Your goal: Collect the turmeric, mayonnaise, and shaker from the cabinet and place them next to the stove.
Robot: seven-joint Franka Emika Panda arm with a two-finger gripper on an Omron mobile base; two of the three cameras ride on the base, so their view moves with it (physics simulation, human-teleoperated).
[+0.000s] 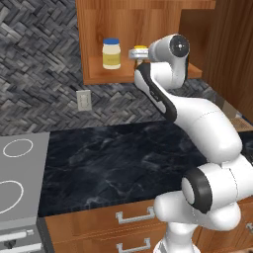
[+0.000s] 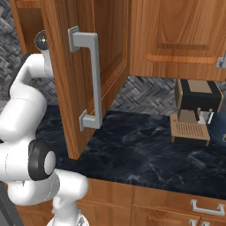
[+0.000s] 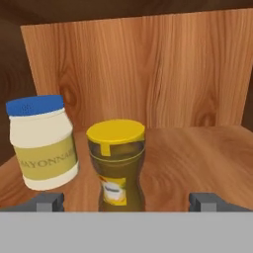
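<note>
**Open fingers line up on the turmeric jar**

Nearest the hand camera, the gripper (image 3: 126, 201) hangs with its fingers (image 3: 48, 201) spread wide and empty, one tip on each side of the turmeric (image 3: 116, 165), which stands upright on the cabinet (image 1: 148, 29) shelf, well above the black counter (image 1: 118, 158).

The stove (image 1: 20, 183) lies at the left end of that counter, well apart from the cabinet, so the jar has some way to travel. The mayonnaise (image 3: 43, 142) stands upright just beside the turmeric, to its left in the hand view, apparently not touching it.

The step in hand looks like grasping the turmeric. Done well, the fingers would ease forward until the jar's body sits squarely between them, closing on the waist below the yellow lid, while the left finger stays off the mayonnaise.

Counted: several cabinets, one stove, one mayonnaise jar, one turmeric jar. The shaker cannot be made out from here.
</note>
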